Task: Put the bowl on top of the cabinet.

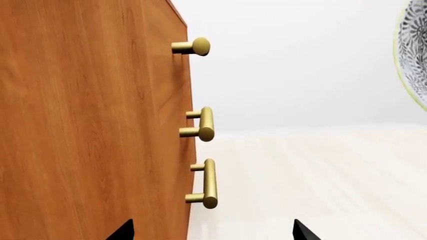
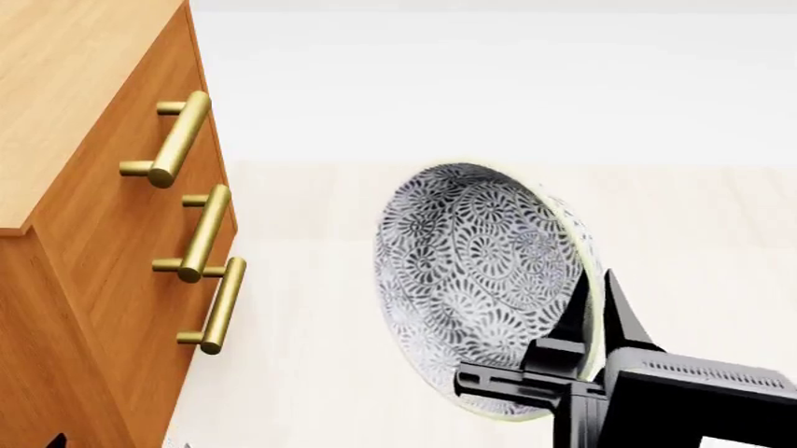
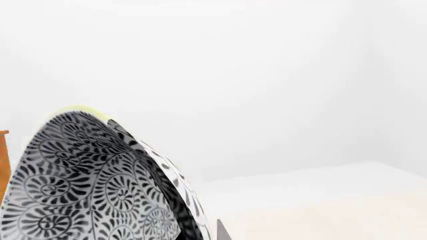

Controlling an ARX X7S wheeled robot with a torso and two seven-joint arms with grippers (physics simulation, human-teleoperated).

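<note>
The bowl (image 2: 480,271), white with a dense dark grey floral pattern and a pale rim, hangs in the air tipped on its side, its inside facing the cabinet. My right gripper (image 2: 599,322) is shut on its rim from the lower right. In the right wrist view the bowl (image 3: 80,190) fills the corner beside the right gripper (image 3: 200,232). The orange-brown cabinet (image 2: 88,243) stands at the left, its lighter top (image 2: 62,75) higher than the bowl. My left gripper (image 1: 213,231) is open and empty, close to the cabinet's front (image 1: 80,125); the bowl's edge (image 1: 415,55) shows off to one side.
Three brass bar handles (image 2: 205,233) stick out from the cabinet front toward the bowl. A pale wood floor (image 2: 697,233) spreads beyond the bowl, with a plain white wall (image 2: 498,84) behind.
</note>
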